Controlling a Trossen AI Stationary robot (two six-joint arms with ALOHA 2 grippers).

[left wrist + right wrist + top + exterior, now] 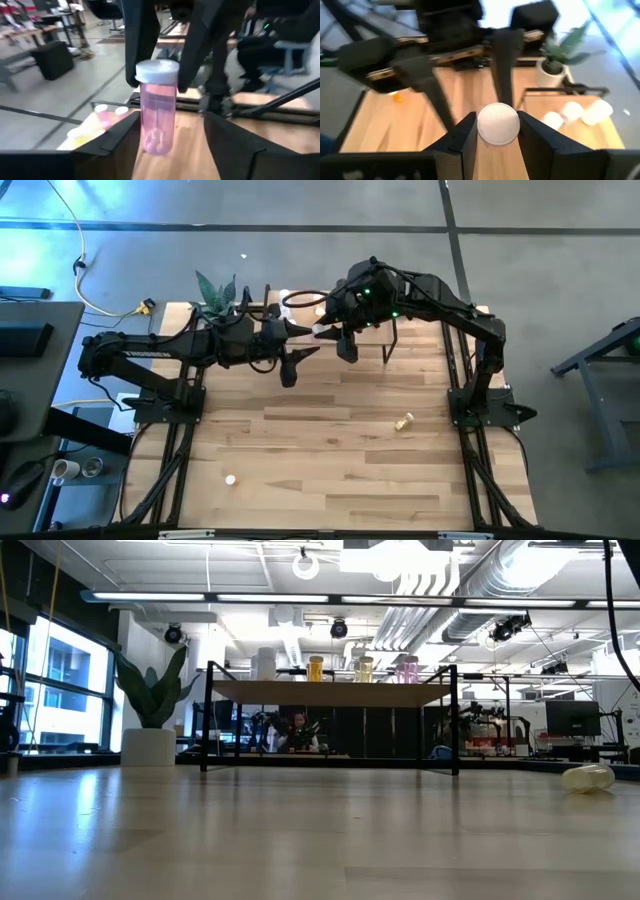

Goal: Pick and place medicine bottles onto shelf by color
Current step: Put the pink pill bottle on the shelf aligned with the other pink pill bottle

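Note:
A pink bottle with a white cap hangs upright in the air near the shelf. My right gripper is shut on it from above. My left gripper is open, and the bottle's lower half stands between its fingers, close to one of them. The shelf carries a white bottle, orange-yellow bottles and a pink bottle, all standing on their bases. An orange-yellow bottle lies on its side on the table at the right. An orange bottle is at the near left. My right gripper pinches the pink bottle's white cap between its two fingers, which point down from above. The bottle hangs upright below them, lifted clear of the table. My left gripper: I cannot tell whether its finger touches the bottle's side.
A potted plant stands at the table's far left corner, beside the shelf. The shelf's black legs stand at the far edge. The middle and near parts of the tabletop hold only the two loose bottles.

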